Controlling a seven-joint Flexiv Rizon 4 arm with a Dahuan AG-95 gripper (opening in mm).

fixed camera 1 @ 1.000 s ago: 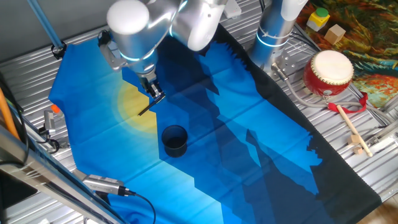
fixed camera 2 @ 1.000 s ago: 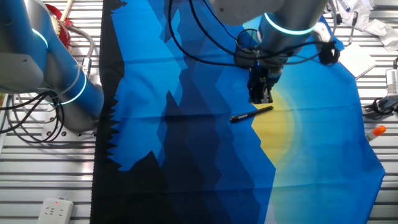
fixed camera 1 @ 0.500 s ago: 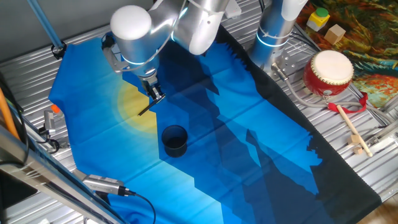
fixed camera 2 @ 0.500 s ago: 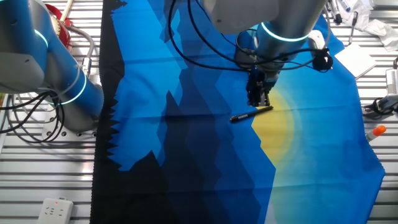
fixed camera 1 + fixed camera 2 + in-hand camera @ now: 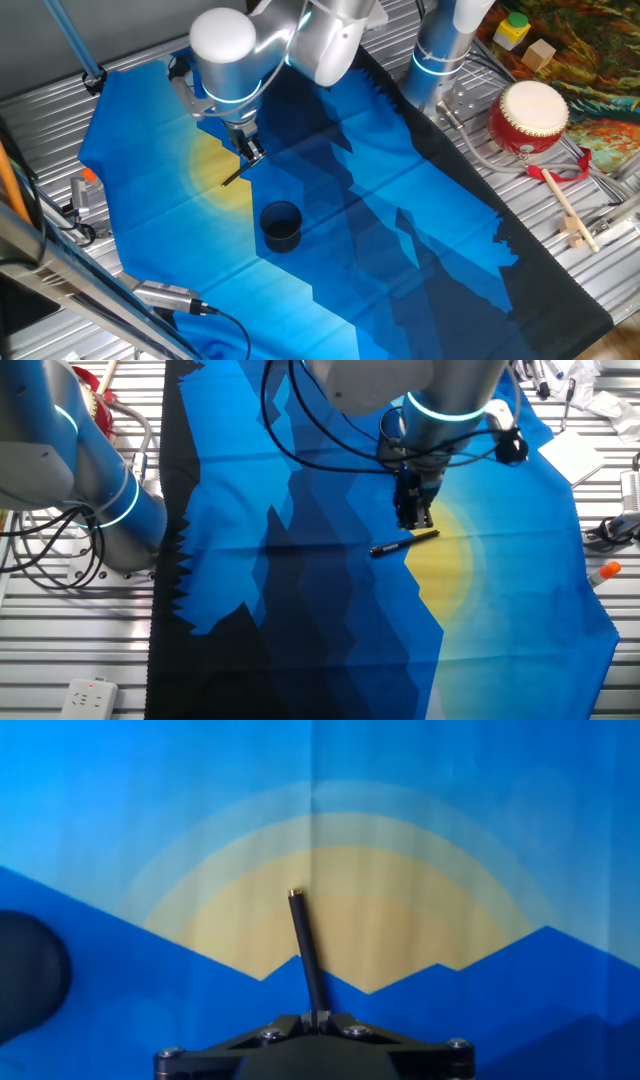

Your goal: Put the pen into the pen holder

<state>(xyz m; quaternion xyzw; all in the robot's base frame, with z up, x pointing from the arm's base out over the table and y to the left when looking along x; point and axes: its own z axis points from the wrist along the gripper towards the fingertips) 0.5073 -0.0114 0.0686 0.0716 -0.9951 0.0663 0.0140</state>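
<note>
The thin black pen (image 5: 234,177) lies on the yellow patch of the blue cloth; it also shows in the other fixed view (image 5: 405,543). My gripper (image 5: 251,153) stands straight down over it (image 5: 414,522), its tips a little above the pen. In the hand view the pen (image 5: 305,952) runs from the middle of the frame straight under my gripper (image 5: 318,1018), whose jaws stand closed above it. The pen holder (image 5: 280,225), a small dark cup, stands upright on the cloth a short way in front of the pen; its dark edge shows at the left of the hand view (image 5: 25,975).
A red-and-white drum (image 5: 530,115) and a wooden drumstick (image 5: 565,205) lie at the far right, off the cloth. A second robot base (image 5: 440,50) stands at the back. Cables and a plug (image 5: 165,297) lie near the front left edge.
The arm's upper joints have swung slightly to the right over the cloth. The gripper tips stay a little above the pen, and the pen has not moved.
</note>
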